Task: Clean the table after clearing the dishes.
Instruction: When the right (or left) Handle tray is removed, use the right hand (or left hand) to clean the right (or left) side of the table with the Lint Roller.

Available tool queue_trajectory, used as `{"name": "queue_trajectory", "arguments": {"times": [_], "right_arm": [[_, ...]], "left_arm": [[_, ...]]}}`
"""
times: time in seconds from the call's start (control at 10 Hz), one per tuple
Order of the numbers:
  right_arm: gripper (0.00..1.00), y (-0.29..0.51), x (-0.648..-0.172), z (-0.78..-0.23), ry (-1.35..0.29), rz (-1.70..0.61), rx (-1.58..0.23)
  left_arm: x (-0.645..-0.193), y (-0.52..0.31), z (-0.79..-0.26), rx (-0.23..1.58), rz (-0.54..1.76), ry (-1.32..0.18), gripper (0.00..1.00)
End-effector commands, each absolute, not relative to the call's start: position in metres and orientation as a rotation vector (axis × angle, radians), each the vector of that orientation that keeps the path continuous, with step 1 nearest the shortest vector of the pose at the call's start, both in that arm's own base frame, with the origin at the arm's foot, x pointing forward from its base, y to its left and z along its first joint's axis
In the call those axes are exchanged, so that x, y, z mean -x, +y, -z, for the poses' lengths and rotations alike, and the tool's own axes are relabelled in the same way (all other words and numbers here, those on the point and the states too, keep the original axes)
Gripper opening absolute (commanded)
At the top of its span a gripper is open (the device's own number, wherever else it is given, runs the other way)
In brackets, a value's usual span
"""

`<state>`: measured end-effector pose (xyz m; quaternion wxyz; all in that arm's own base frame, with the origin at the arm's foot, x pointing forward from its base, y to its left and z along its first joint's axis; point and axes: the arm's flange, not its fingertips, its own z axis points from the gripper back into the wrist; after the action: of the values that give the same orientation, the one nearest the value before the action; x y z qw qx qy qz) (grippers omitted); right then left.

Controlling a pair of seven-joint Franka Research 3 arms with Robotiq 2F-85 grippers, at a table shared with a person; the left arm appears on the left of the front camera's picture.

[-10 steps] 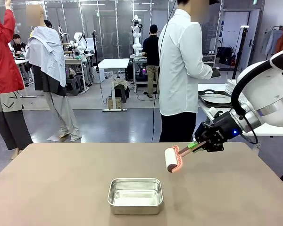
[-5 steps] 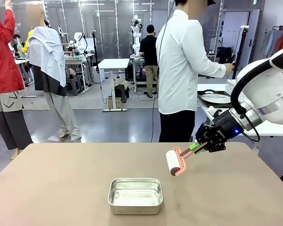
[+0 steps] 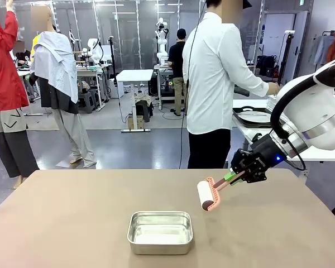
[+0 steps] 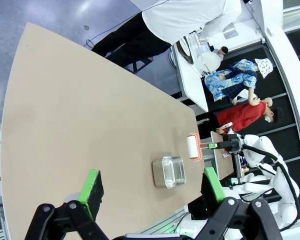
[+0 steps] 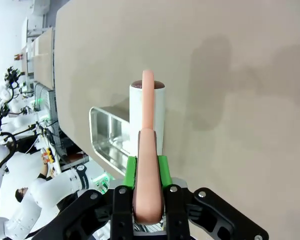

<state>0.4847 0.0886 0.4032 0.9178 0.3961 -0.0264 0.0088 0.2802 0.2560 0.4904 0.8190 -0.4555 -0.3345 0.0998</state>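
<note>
Front view: right pincer (image 3: 235,177) is pressed onto the pink handle of a lint roller (image 3: 204,196). Over the last second the roller has come down and drifted a bit toward the robot, now low over the desk (image 3: 72,223), just right of and beyond the steel pan (image 3: 159,231). Looks like the wipe pass is about to start. Can't tell if the roll touches the surface yet. The dishes (image 3: 255,116) are off the desk, on the white side table (image 3: 324,153) at right, so the clearing part reads as done. The person (image 3: 215,72) has turned further toward that side table, arm now stretched out over it. The robot arm covers part of the tray, and the second plate and the cutlery are not makeable.

Left wrist view: left pincer (image 4: 151,179) has its pads spread, nothing between them, high above the desk. Roller and pan look tiny here, so contact can't be judged. The near desk edge is cut off by the pincer body.

Right wrist view: green pads pinch the handle on both sides, firm and centred. The white roll sits straight ahead, its shadow close by on the desk. The pan is half hidden behind the roll, and the roll's underside is hidden.
</note>
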Motion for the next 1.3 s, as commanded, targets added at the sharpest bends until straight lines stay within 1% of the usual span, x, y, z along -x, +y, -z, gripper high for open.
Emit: {"name": "queue_trajectory", "arguments": {"times": [0.0,0.2,0.4,0.6,0.7,0.9,1.2], "right_arm": [[0.21,0.096,-0.499,-0.399,-0.064,0.035,-0.788],[0.21,0.106,-0.504,-0.391,-0.104,0.031,-0.718],[0.21,0.11,-0.514,-0.37,-0.102,0.038,-0.705],[0.21,0.105,-0.522,-0.357,-0.12,0.043,-0.733],[0.21,0.102,-0.522,-0.349,-0.09,0.049,-0.75],[0.21,0.087,-0.519,-0.333,-0.089,0.044,-0.773],[0.21,0.048,-0.502,-0.33,-0.156,0.015,-0.827]], "left_arm": [[-0.279,0.258,-0.491,0.973,-0.215,-0.723,1.0],[-0.279,0.258,-0.491,0.973,-0.215,-0.723,1.0],[-0.279,0.258,-0.491,0.973,-0.215,-0.723,1.0],[-0.279,0.258,-0.491,0.973,-0.215,-0.723,1.0],[-0.279,0.258,-0.491,0.973,-0.215,-0.723,1.0],[-0.279,0.258,-0.491,0.973,-0.215,-0.723,1.0],[-0.279,0.258,-0.491,0.973,-0.215,-0.723,1.0]]}}
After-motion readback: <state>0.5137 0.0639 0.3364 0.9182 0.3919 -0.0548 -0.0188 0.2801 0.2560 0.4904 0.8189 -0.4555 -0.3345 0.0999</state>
